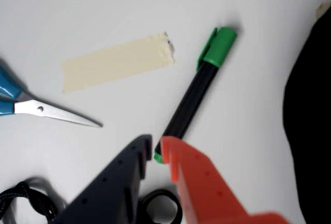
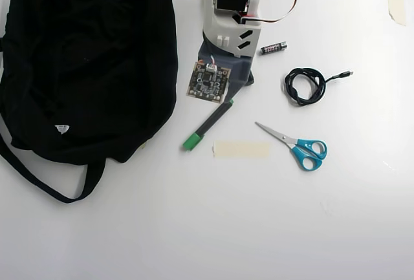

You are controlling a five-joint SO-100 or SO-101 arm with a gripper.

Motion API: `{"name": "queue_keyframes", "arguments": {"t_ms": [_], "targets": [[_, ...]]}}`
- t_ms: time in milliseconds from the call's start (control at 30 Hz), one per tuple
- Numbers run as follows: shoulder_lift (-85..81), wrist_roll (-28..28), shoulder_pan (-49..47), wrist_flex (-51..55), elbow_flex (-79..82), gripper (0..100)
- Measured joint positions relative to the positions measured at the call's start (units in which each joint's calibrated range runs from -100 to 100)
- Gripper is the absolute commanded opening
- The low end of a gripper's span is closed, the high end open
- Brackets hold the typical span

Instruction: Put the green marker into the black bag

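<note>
Black fabric bag (image 2: 84,66) fills the far left of the overhead view, and the green marker (image 2: 208,123) lies on the white counter (image 2: 259,228) just right of it, green cap toward the near side. Looks like the reach-and-grasp step: the claw (image 1: 157,146) is open just a crack, holding nothing, its tips right at the marker's small green end, so next it needs to straddle the barrel and close.
</note>
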Motion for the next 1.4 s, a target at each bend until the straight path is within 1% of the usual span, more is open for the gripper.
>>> {"name": "queue_keyframes", "arguments": {"t_ms": [167,300,400,633,833,1133,1400], "targets": [[0.00,0.00,0.00,0.26,0.00,4],[0.00,0.63,0.00,2.40,0.00,14],[0.00,0.78,0.00,2.66,0.00,18],[-0.08,0.63,0.07,3.01,0.24,18],[0.42,-0.98,0.07,3.01,3.46,19],[5.31,-4.54,0.07,3.01,3.54,19],[6.31,-5.32,0.07,3.01,3.54,19]]}}
